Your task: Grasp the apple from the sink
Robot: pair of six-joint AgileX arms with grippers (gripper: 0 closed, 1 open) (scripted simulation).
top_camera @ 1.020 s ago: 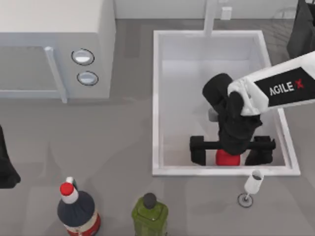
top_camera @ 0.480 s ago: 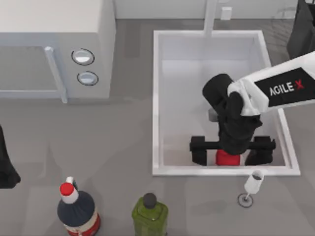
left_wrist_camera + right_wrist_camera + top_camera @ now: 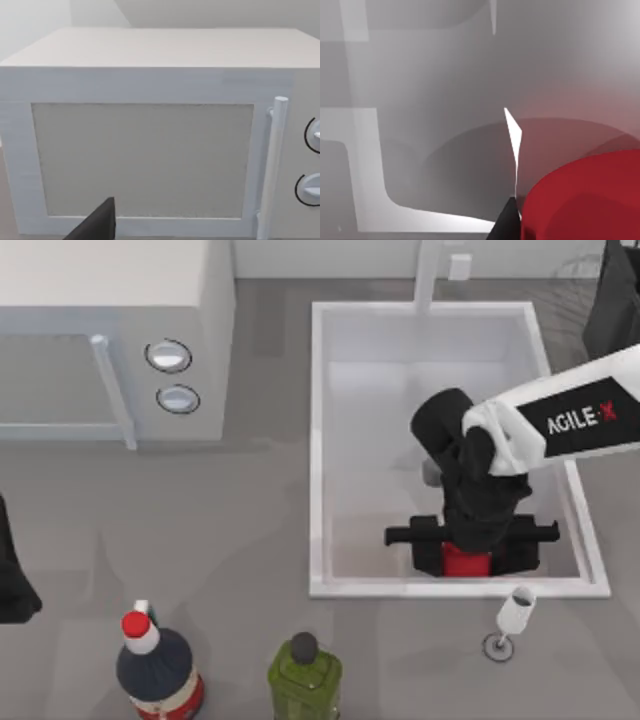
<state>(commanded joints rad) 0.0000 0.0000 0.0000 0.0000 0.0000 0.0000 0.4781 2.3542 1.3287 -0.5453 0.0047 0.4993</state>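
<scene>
The bright-red apple lies on the pale floor of the white sink, close to the front rim. My right gripper reaches down into the basin from the right, and its black fingers press against both sides of the apple, shut on it. The arm's wrist covers the apple's top. In the right wrist view the apple sits very near, beside a dark fingertip. My left gripper stays parked at the table's left edge.
A white microwave with two round knobs stands at the back left and faces the left wrist camera. Along the front edge stand a red-capped dark blue bottle and a green bottle. A wine glass stands just outside the sink's front rim.
The right gripper's fingers have drawn inward from a wide spread and now clamp the apple's sides. The arm itself has barely shifted, and the left arm has not moved.
</scene>
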